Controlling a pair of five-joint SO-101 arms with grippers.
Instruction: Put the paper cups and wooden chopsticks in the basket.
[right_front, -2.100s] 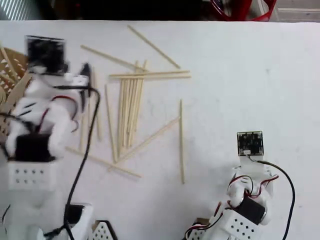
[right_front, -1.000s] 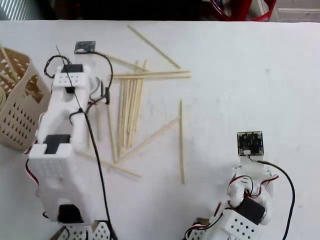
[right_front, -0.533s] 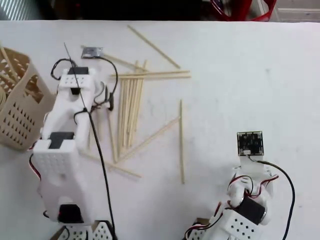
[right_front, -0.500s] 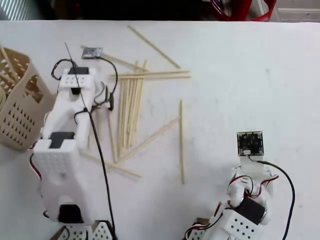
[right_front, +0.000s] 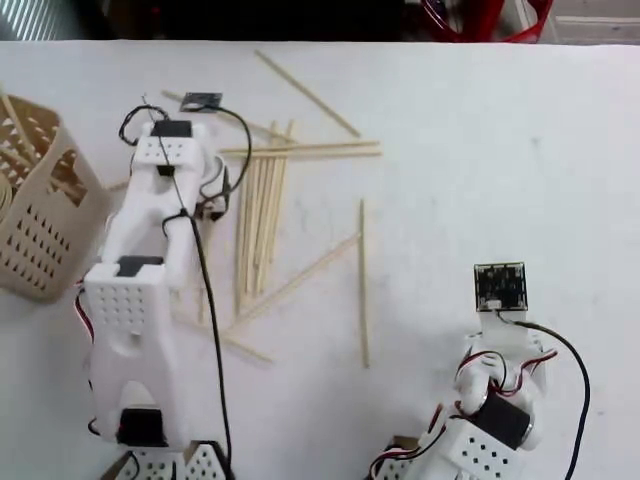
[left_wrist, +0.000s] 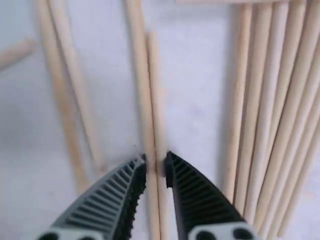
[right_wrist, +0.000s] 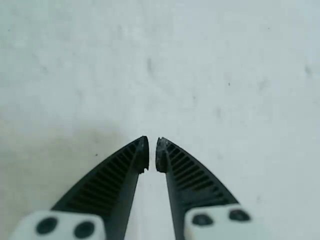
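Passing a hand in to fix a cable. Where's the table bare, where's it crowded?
Bare: white table from the pale wooden chopsticks to its right edge, beyond the right arm; also the near strip between both arms' bases. Crowded: chopstick scatter under the left arm's black pincer, beside the beige perforated basket.

Overhead fixed camera; wrist cameras near tabletop (right_front: 520, 150)
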